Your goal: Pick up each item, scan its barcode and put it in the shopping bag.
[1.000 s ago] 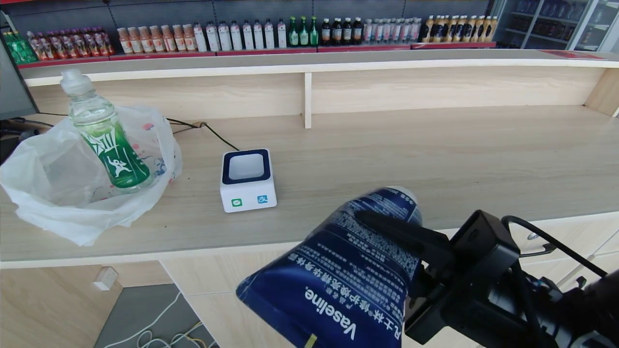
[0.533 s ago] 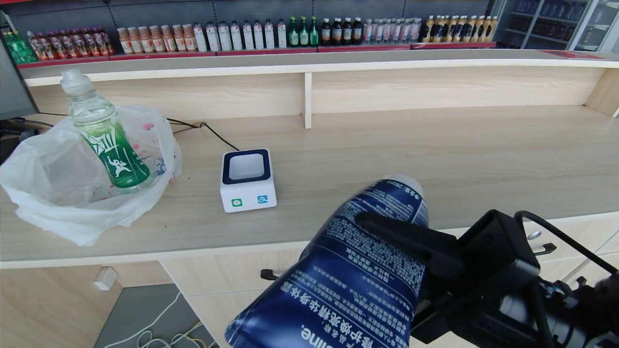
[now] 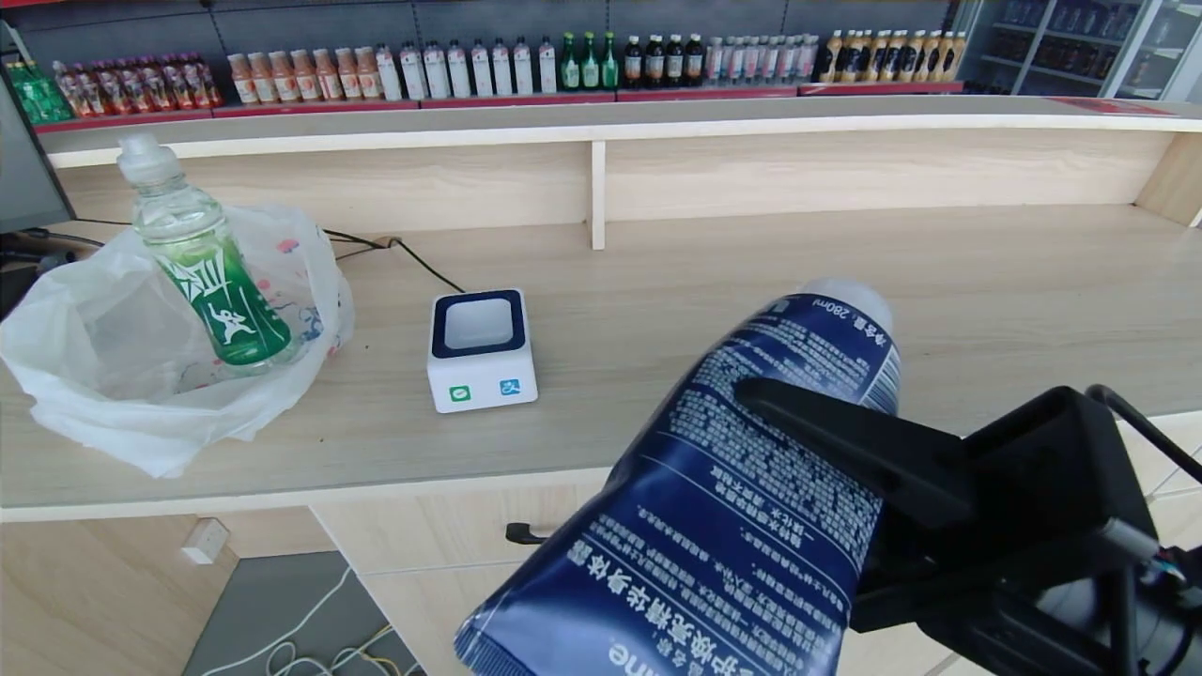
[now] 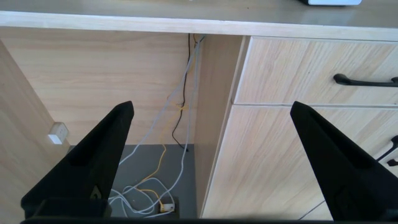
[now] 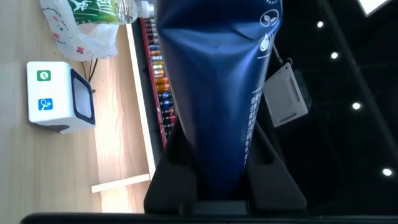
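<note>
1. The right tool [image 5: 221,146] is closed on the blue tube [image 3: 714,498]. One finger lies across the printed face and the other sits behind the tube, clamping the body nearer the cap end.
2. The tube hangs in the air over the near edge of the table [image 3: 751,272]. It is tilted, with the white cap end up and away and the flat crimped end low and toward the robot. It is to the right of the scanner [image 3: 482,347] and well apart from it.
3. Handling, as I judge it:
   - The tube looks soft-walled with a smooth skin, so it will dent under pressure and could slide in the grip if swung.
   - It is probably moderately heavy if full.
   - The firmest hold is on the round body toward the cap shoulder, not on the thin crimp.
   - I can make out part of a barcode on the sides that show.
4. The left tool [image 4: 211,106] is spread wide with nothing between its fingers. It sits higher than the table top, its camera looking down at the drawers under the table.
5. Count:
   - Two tools
   - One tube
   - One scanner, with its window facing up
   - One white shopping bag [image 3: 113,376] slumped open at the left end of the table
   - One green-labelled bottle [image 3: 211,272] standing tilted inside the bag
   - One black cable [image 3: 413,258] running behind the scanner
6. Rows of bottles line the far shelf [image 3: 601,94]. There are too many to count.
</note>
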Controlling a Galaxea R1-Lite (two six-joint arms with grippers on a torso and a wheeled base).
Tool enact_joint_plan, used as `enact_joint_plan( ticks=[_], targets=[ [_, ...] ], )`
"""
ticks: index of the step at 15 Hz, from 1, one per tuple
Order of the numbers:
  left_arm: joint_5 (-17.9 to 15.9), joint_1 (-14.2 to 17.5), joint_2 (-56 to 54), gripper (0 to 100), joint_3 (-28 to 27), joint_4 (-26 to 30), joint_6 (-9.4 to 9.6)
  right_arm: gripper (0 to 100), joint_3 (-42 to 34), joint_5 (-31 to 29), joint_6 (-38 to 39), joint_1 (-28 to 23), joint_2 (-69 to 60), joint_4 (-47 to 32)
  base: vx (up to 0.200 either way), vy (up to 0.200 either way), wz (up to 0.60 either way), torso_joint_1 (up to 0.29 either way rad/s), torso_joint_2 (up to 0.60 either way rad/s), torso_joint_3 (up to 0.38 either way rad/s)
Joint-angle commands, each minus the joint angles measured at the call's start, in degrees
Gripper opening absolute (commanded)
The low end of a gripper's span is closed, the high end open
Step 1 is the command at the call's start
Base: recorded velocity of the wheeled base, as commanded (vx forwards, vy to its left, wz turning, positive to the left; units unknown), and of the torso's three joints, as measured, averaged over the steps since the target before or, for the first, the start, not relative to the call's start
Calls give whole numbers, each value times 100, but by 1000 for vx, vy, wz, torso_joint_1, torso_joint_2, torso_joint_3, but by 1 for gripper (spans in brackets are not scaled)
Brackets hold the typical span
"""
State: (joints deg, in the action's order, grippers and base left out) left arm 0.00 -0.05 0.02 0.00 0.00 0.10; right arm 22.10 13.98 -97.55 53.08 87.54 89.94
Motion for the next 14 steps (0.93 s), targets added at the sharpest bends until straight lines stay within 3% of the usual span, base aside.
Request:
enact_joint_plan(
  ticks=[1, 14],
  targets=[
    [0, 5, -2, 100, 0, 0, -1, 0, -48, -1, -89, 45, -106, 6, 0, 0, 0, 0, 0, 0],
    [0, 5, -2, 100, 0, 0, -1, 0, -127, -1, -458, 388, -88, 6, 0, 0, 0, 0, 0, 0]
  ],
)
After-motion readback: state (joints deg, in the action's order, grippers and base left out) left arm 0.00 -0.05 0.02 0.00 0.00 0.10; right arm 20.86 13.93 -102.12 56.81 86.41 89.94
